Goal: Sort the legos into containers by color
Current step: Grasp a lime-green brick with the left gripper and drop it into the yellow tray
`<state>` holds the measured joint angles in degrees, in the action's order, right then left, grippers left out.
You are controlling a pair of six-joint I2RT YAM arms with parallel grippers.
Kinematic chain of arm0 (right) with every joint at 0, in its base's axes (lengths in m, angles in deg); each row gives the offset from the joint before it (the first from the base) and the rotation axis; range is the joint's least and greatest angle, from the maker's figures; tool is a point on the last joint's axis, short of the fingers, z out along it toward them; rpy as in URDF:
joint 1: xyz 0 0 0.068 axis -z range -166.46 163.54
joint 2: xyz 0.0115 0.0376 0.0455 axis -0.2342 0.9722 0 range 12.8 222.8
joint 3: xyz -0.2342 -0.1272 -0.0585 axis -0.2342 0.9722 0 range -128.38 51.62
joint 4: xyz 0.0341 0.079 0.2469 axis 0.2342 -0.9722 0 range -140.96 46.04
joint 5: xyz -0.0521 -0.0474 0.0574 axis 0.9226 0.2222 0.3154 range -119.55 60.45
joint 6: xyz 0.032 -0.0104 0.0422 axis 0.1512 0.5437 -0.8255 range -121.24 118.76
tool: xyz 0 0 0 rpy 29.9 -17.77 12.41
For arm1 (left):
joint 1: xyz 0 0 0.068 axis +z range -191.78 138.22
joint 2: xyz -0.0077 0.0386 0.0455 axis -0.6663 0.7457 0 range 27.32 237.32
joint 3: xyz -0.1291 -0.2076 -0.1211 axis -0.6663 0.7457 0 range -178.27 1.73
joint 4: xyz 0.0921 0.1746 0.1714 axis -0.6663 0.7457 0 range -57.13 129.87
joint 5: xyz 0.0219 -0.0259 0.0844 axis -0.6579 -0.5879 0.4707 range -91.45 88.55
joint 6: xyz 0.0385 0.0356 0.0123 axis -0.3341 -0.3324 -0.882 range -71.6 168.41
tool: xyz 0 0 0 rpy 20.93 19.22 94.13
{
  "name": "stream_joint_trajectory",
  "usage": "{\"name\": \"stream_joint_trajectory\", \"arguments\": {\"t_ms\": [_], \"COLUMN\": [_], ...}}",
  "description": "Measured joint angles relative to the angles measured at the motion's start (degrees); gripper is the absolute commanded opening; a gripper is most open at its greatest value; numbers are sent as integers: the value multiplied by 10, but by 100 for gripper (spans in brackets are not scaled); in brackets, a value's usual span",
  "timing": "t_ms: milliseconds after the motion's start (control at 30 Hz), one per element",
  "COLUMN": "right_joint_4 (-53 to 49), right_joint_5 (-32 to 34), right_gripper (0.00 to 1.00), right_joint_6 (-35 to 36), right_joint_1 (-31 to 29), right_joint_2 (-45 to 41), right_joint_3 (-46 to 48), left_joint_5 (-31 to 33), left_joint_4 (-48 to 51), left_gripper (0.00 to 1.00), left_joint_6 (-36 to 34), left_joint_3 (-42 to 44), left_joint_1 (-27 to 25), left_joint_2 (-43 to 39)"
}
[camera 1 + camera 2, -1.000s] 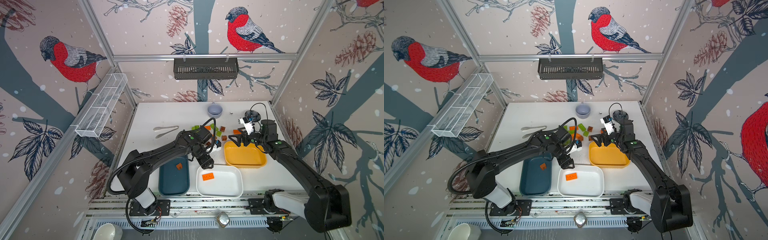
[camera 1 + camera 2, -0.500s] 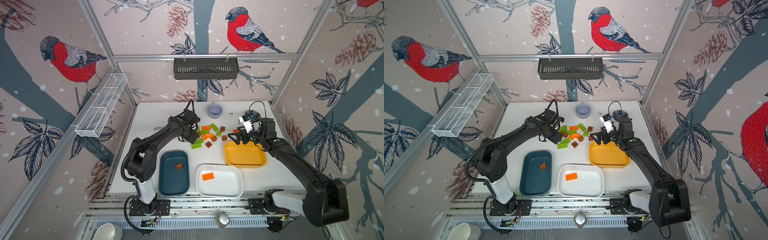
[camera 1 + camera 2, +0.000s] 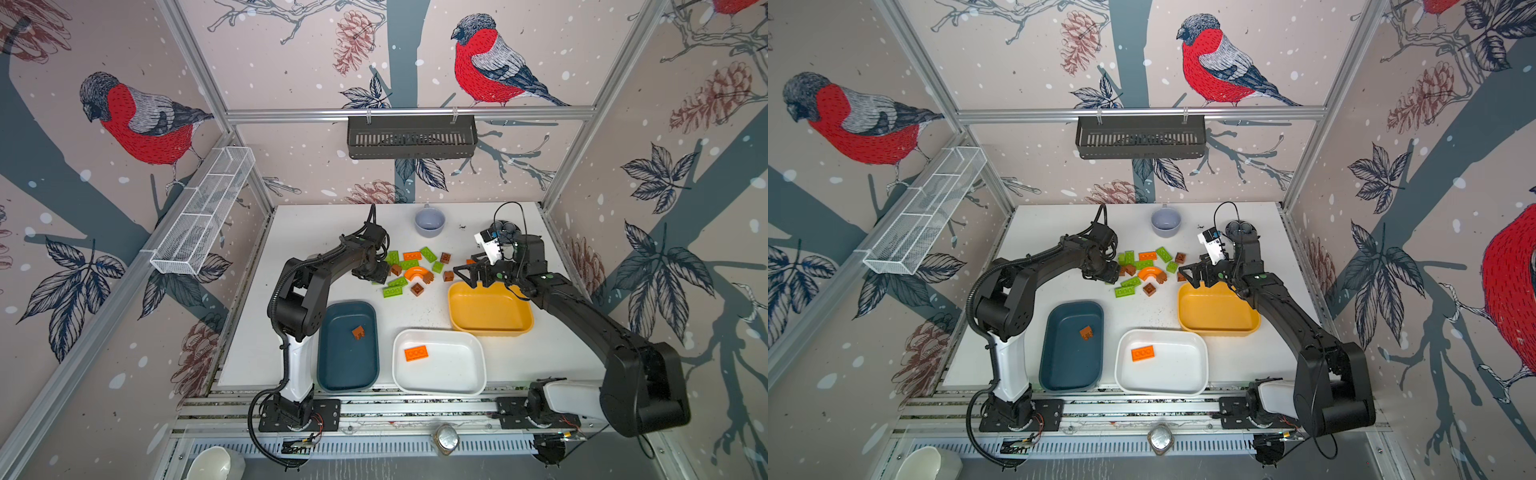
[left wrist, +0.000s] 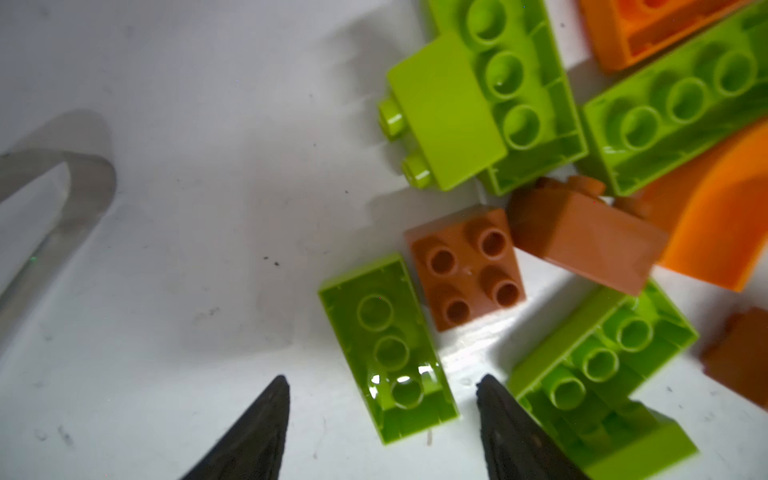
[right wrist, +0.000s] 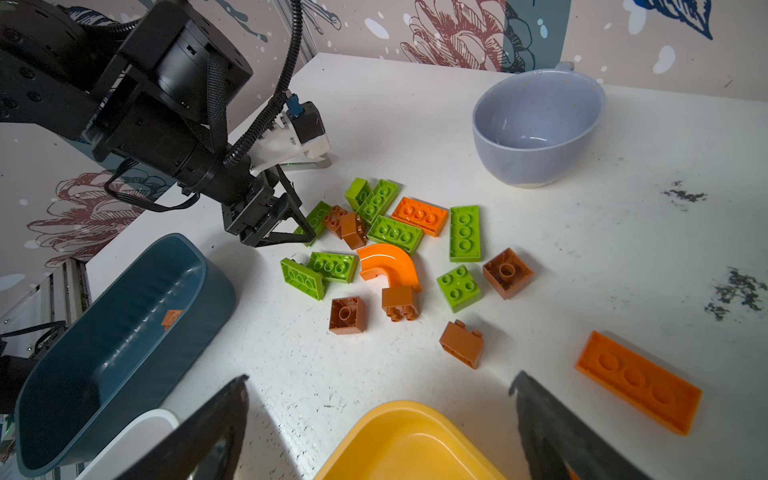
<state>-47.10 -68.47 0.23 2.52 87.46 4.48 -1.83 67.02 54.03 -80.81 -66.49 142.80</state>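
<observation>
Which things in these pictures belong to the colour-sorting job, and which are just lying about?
Belong to the job:
green bricks, orange bricks, brown bricks, teal tray, white tray, yellow tray

Just lying about:
lavender cup, black wall basket, white wire rack

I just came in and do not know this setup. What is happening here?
A pile of toy bricks is being sorted by color into three trays. The left claw is open around an upside-down green brick at its edge. The right claw hangs open and empty near the yellow tray, which holds nothing. The teal tray holds one brown brick, the white tray one orange plate.
</observation>
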Motion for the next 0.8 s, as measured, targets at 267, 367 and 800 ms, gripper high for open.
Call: {"name": "stream_joint_trajectory", "arguments": {"t_ms": [267,367,800], "right_joint_4": [2,2,1], "right_joint_5": [-1,-1,-1], "right_gripper": [99,99,99], "right_joint_6": [0,0,0], "right_joint_1": [-2,-2,3], "right_joint_2": [4,5,7], "right_joint_3": [-1,-1,-1], "left_joint_5": [3,9,15], "left_joint_4": [-10,-12,17], "left_gripper": [60,51,33], "left_joint_6": [16,20,33], "left_joint_3": [-5,-6,-43], "left_joint_1": [2,2,2], "left_joint_2": [23,27,1]}}
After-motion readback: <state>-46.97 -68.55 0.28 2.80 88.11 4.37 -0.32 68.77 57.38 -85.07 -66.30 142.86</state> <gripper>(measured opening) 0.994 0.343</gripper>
